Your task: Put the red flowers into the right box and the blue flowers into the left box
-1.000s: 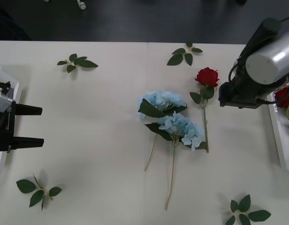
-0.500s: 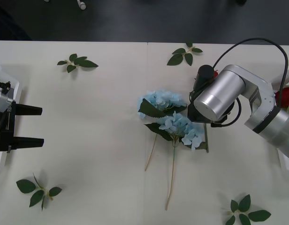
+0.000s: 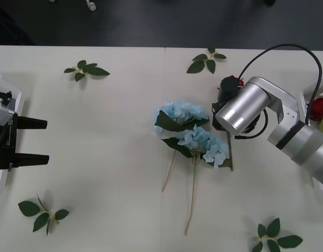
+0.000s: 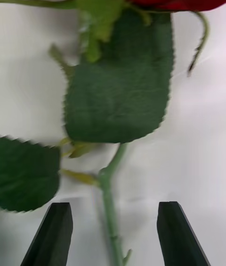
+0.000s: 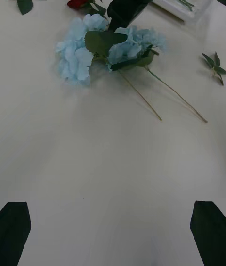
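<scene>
No text, label, brand, number or sign can be read in any of the views.

My right arm point(image 3: 245, 107) is a silver cylindrical housing with a looped black cable point(image 3: 287, 50); both grippers carry black tapered fingers point(image 4: 54, 233).
</scene>
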### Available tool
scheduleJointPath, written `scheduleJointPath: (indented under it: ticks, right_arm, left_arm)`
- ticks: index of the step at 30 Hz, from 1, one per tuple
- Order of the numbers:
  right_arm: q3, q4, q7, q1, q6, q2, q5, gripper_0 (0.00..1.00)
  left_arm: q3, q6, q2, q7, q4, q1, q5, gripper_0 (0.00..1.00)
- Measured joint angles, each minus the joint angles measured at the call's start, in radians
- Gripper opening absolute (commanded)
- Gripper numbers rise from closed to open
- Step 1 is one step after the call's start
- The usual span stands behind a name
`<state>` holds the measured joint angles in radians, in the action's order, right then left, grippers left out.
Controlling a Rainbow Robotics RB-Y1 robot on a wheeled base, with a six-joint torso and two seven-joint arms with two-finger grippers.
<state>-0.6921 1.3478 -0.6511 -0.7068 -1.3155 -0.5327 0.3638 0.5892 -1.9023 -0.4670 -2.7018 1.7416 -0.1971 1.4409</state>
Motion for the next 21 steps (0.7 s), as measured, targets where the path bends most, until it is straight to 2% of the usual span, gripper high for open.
scheduleJointPath:
  ticks: [10, 21]
  right_arm:
    - [0.0, -0.068, -0.001, -0.018, 0.084, 0.0, -0.004, 0.53]
    - [0.0, -0.075, -0.021, -0.023, 0.104, -0.016, 0.051, 0.52]
  left_arm:
    - [0.0, 0.0, 0.0, 0.0, 0.0, 0.0, 0.0, 1.0]
    - [0.0, 0.0, 0.0, 0.0, 0.0, 0.0, 0.0, 1.0]
